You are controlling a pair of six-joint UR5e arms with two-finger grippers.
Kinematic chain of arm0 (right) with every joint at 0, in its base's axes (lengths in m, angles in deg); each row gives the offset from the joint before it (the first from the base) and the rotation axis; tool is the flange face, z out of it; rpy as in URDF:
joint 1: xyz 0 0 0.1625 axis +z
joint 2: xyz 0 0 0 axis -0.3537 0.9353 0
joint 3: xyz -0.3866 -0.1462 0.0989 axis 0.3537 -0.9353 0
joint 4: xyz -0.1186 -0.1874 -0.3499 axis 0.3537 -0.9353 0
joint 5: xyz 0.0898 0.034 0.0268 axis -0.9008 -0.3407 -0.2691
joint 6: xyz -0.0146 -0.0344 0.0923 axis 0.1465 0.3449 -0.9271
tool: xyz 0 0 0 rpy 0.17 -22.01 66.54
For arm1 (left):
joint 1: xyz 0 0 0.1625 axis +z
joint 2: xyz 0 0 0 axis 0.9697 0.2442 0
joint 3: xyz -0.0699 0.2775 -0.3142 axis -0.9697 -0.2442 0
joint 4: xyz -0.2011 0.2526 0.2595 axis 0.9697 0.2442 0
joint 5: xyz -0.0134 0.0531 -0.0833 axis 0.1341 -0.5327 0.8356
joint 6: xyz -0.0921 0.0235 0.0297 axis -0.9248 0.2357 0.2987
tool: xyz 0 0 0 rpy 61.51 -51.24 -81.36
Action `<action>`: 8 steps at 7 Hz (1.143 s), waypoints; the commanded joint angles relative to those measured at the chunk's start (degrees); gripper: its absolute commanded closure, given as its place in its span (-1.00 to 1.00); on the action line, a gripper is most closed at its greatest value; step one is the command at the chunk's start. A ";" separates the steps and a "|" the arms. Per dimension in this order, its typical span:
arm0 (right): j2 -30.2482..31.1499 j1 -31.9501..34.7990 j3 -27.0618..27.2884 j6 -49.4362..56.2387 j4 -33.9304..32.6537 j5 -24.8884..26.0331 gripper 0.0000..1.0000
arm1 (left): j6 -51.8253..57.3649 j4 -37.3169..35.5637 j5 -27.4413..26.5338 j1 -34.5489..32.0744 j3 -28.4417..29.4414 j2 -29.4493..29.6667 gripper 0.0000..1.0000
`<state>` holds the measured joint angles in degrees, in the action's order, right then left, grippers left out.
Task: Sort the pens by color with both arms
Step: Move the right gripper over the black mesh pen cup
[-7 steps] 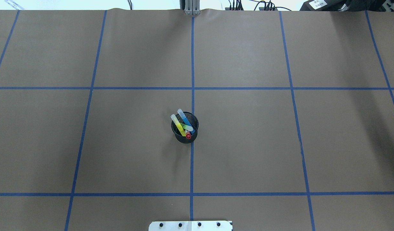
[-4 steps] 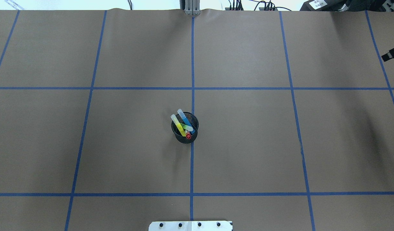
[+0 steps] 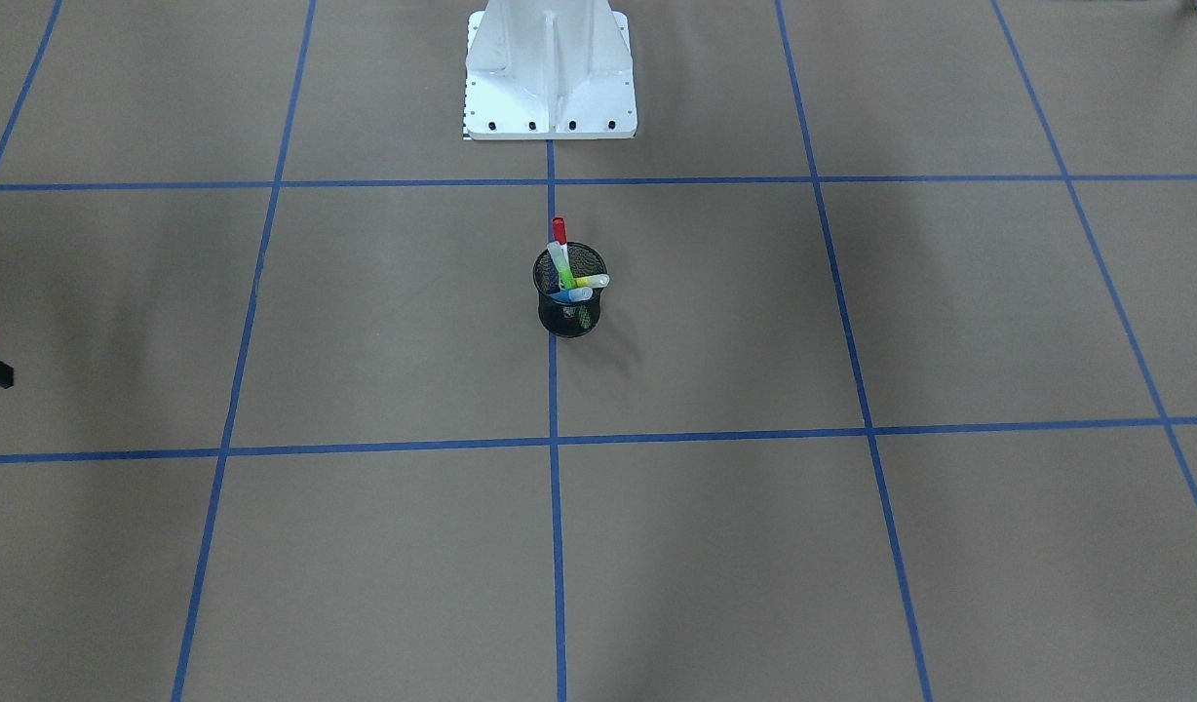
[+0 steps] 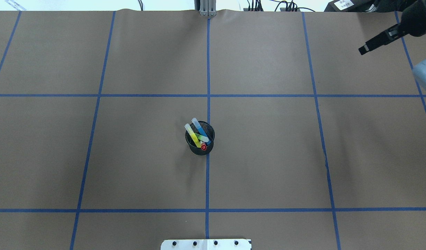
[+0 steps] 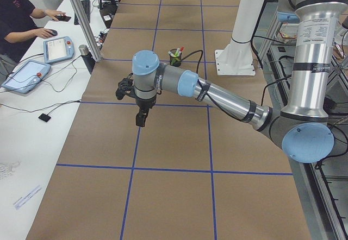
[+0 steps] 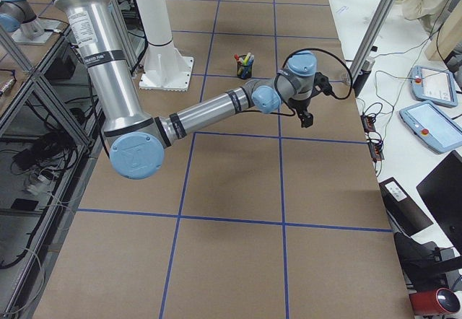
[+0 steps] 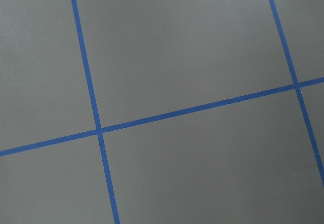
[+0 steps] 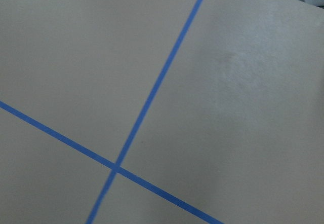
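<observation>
Brown paper sheet [image 4: 268,156] over the table: matt, smooth, slightly wavy along its far edge.
Blue tape grid lines [image 4: 208,69]: matt.
Black wire-mesh metal cup [image 3: 571,320]: dull.
Slim plastic marker pens [image 4: 193,134]: translucent, with a slight sheen.
Grey metal tube arms [image 6: 209,110]: satin finish.
Light blue joint caps [image 6: 133,155]: glossy plastic.
White pedestal base [image 3: 550,68]: glossy paint.

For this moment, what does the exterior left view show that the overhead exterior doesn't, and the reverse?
Only exterior left: the left arm stretched over the table, the left gripper pointing down, and a person at the side desk. Only overhead: a look down into the black mesh cup, separating the blue pen, yellow pen, green pen and red-ended pen. Both: that cup and the blue tape grid.
</observation>
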<state>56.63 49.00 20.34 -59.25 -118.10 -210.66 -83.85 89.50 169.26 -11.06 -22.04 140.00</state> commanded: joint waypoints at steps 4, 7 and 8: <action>-11.18 -14.67 1.78 -4.01 3.78 2.14 -0.98 | 0.00 0.00 1.05 0.00 0.67 -0.03 -0.98; -13.21 -25.93 1.33 -19.71 12.87 15.78 -0.98 | 0.00 0.08 1.23 0.09 1.45 -0.03 -0.98; -13.82 -28.13 1.34 -23.32 13.13 17.70 -0.98 | 0.00 0.09 1.23 0.09 1.54 -0.03 -0.98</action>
<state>43.65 23.77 21.61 -77.48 -105.78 -195.45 -83.85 89.56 170.43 -11.00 -20.70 139.97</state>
